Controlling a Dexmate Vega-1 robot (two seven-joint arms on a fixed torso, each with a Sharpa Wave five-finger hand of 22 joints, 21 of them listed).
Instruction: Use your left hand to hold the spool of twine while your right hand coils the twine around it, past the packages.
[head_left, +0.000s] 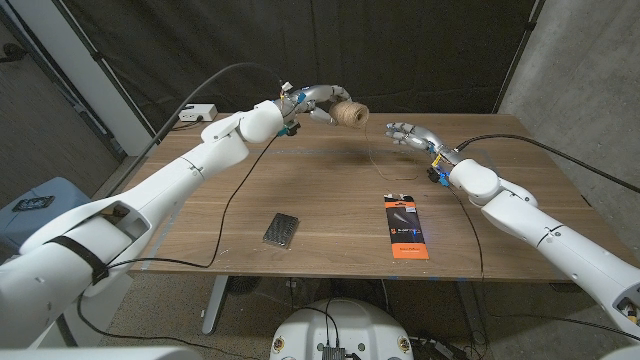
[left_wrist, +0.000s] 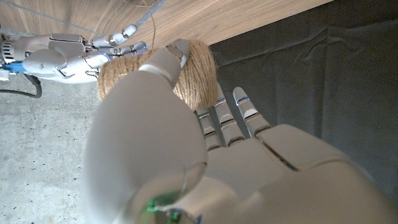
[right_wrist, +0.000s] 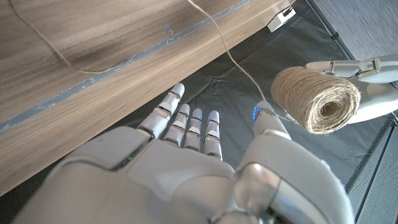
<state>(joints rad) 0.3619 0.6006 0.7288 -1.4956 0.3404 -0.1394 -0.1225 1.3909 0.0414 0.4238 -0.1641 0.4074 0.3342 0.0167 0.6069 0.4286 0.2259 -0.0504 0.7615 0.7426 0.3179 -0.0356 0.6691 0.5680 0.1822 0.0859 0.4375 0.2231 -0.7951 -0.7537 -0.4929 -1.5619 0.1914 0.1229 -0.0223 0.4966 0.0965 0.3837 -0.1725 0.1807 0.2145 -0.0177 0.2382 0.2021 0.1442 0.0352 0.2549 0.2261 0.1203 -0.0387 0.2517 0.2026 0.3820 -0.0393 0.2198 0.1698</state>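
Your left hand (head_left: 312, 101) grips the spool (head_left: 351, 114) aloft at upper centre, its axis pointing toward your right hand (head_left: 407, 132) — just right of it, fingers loosely spread, twine (right_wrist: 239, 62) touching the thumb but not pinched.

The left hand (left_wrist: 186, 155) hides much of the spool of twine (left_wrist: 193, 78); print on the orange-and-black package (head_left: 406, 228), lower centre-right, is unreadable.

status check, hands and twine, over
Left hand grips spool, raised above the table's far edge. Right hand at the loose twine; not gripping it. Two packages lie nearer, not in the way.
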